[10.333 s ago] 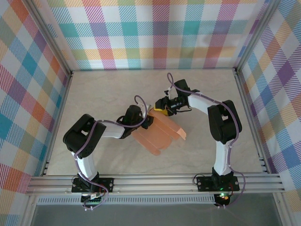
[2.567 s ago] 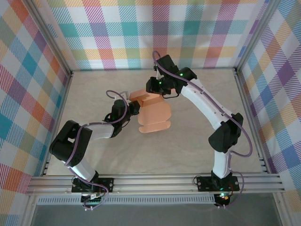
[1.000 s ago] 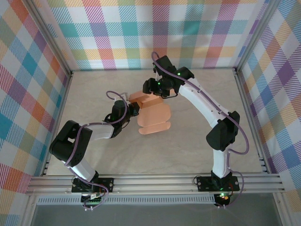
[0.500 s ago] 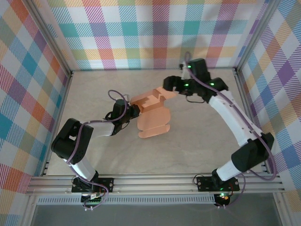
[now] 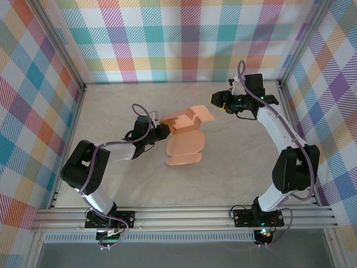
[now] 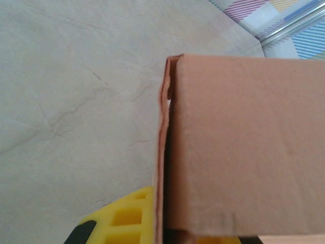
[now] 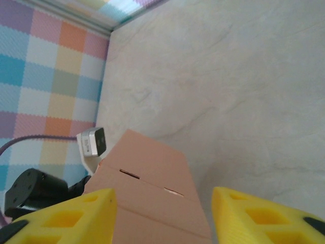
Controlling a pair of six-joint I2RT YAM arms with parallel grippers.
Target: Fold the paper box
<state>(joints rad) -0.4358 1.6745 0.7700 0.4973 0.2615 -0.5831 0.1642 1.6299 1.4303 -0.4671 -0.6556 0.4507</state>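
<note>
Being pinched at its edge by the left gripper [image 5: 161, 132], the paper box [image 5: 187, 140] looks clamped, pads mostly hidden. Right gripper [image 5: 218, 101] is held spread, well clear.

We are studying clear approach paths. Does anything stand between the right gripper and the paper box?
Nothing visible does. The right gripper, open, hangs to the right of the paper box, apart from it, with bare table under the gap. The left gripper grips the box's left edge, away from that path.
</note>
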